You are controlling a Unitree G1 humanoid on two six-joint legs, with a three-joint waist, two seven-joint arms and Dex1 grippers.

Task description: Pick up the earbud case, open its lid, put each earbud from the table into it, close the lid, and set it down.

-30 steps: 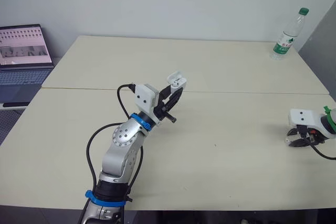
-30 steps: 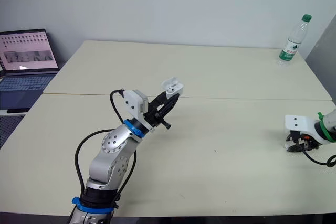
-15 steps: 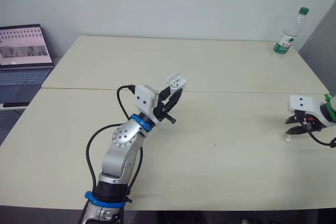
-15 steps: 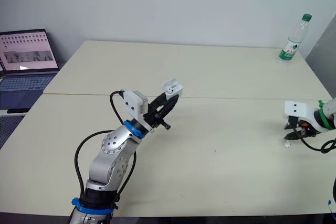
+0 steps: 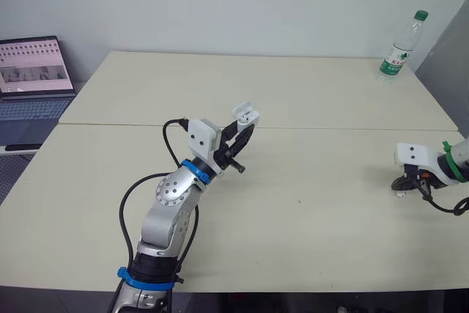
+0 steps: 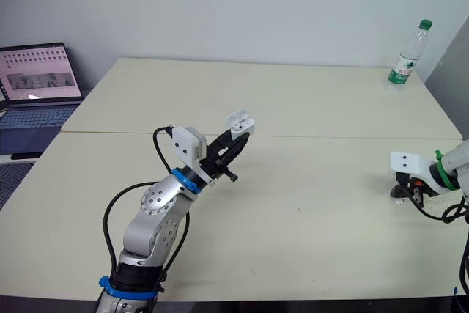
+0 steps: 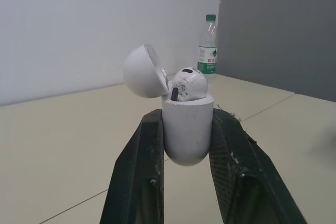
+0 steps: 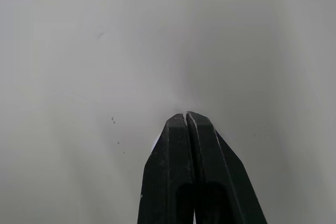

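Observation:
My left gripper is raised over the middle of the table and shut on the white earbud case. The case stands upright between the fingers with its lid swung open. One white earbud sits in it. Low over the table near the right edge, my right gripper has its fingers pressed together with nothing between them. A small white earbud lies on the table just beside its fingertips, and shows as a white sliver next to one finger in the right wrist view.
A plastic water bottle stands at the far right corner. An open laptop sits off the table's left side. A seam runs across where the two tabletops join.
My right gripper lifted off the table, leaving the small earbud lying there, then shifted left and came back down beside it with its fingers shut. The left arm and case held still.

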